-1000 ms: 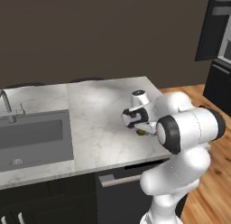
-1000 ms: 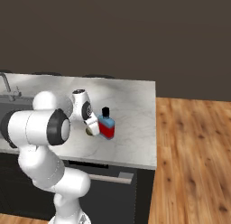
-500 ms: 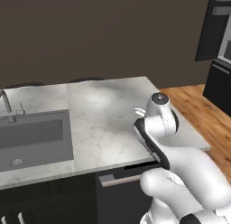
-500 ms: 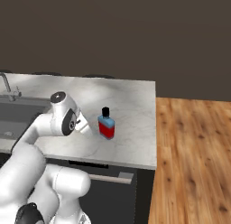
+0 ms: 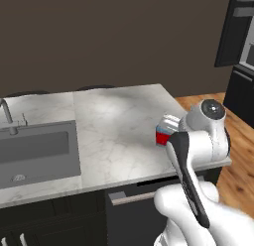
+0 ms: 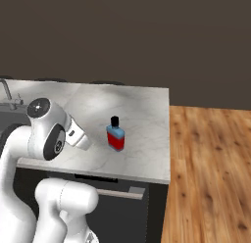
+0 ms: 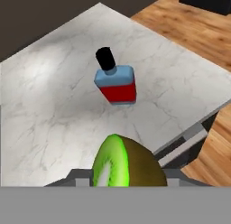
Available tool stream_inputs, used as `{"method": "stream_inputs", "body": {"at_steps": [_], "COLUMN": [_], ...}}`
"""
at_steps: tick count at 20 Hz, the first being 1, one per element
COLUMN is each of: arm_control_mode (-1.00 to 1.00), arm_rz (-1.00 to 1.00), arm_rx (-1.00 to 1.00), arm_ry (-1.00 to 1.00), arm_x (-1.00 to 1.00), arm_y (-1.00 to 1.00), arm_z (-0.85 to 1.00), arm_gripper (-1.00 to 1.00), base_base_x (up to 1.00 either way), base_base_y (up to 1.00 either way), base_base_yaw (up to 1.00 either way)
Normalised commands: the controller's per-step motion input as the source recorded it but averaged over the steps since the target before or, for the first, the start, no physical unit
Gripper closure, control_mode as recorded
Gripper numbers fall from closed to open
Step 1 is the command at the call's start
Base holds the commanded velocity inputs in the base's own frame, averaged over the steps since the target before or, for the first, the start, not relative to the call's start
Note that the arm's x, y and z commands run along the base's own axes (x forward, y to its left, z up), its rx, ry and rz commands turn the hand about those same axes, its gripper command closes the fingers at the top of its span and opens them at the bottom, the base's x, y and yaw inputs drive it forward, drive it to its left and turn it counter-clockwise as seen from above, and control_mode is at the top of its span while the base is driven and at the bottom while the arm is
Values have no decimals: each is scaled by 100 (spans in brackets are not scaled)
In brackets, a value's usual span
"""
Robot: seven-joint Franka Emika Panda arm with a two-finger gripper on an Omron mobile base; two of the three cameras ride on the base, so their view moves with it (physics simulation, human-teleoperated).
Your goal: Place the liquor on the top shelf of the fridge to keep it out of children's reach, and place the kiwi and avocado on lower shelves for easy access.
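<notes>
A kiwi (image 7: 128, 164), its brown skin and cut green face close against the lens in the hand view, sits clamped in the hand (image 7: 126, 180) of a white kitchen robot, lifted above the marble worktop (image 5: 114, 126). The hand is drawn narrow around the fruit, whose sides hide most of the fingers.

The liquor (image 6: 115, 136), a squat bottle with a red body, pale blue shoulders and a black cap, stands upright on the worktop near its right-hand end, just beyond the robot's raised forearm; in the left base view its red and blue body (image 5: 165, 131) shows beside the white wrist. It is untouched and apart from the hand. A sink (image 5: 34, 151) lies at the far left of the worktop, well away from the bottle. A tall black unit (image 5: 238, 51) stands across the wooden floor (image 6: 211, 173) to the right; whether it is the fridge cannot be told from here.

The step in hand appears to be carrying the kiwi off to a lower fridge shelf, with the bottle's move to the top shelf not yet begun. The next move calls for keeping the grip firm while the arm swings clear of the bottle, then bringing the base round to face the fridge, whose shelves the cameras do not yet face.
</notes>
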Motion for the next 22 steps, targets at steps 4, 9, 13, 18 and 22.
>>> {"method": "stream_inputs", "body": {"at_steps": [4, 9, 13, 18, 22], "arm_control_mode": [-100, -100, -100, -100, 100], "arm_rz": [12, 6, 0, 0, 0], "arm_rx": [0, -2, -2, 0, 0], "arm_ry": [0, 2, 9, 8, 4], "arm_x": [-100, -80, -28, -19, -25], "arm_y": [0, -2, -10, -26, -25], "arm_z": [100, 91, 63, 52, 23], "arm_gripper": [100, 100, 100, 100, 100], "base_base_x": [0, 0, 0, 0, -14], "base_base_y": [0, 0, 0, 0, -11], "base_base_yaw": [0, 0, 0, 0, 0]}}
